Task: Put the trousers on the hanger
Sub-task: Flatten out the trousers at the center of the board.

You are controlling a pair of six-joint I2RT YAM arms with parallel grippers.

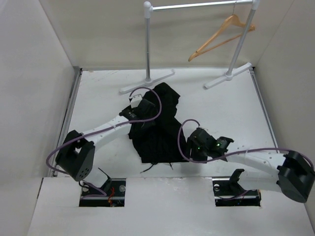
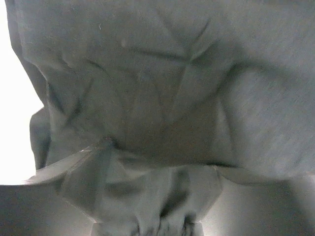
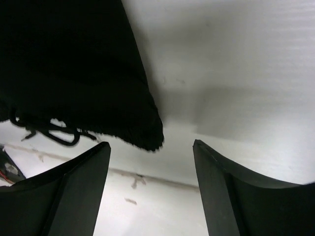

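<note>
Overhead view: a white table (image 1: pixel 98 98) boxed in by plain pale walls on L, back and R. Along the near edge runs a white ledge w/ two dark rectangular cut-outs (image 1: pixel 102 192). Red wiring shows in the L one.

The L arm reaches from its base at lower L up and to the R, w/ a purple cable (image 1: pixel 147 118) looped along it. The left gripper (image 1: pixel 141 112) sits on the upper L part of the large, crumpled black soft-fabric trousers (image 1: pixel 157 140). These lie heaped at table centre, just in front of the L foot of the grey metal rail stand (image 1: pixel 148 44). The L wrist cam is filled w/ creased cloth, very close and washed to grey. Both fingers show at lower L and lower R, w/ bunched cloth between them; can't tell how wide this gripper stands. Overhead it is black on black, outline hard to separate.

At back R, the light tan wooden triangular hanger (image 1: pixel 221 34) hangs tilted from the rail near the R post. It is bare and well apart from the trousers. Its hook is too thin to make out.

The R arm comes in from lower R. The right gripper (image 3: pixel 151 145) has its two dark fingers (image 3: pixel 69 191) spread wide, w/ only bare table between them; it holds nothing. A frayed trouser corner lies just ahead, L of the gap. A loose black cord (image 3: pixel 54 132) trails from the cloth edge.
</note>
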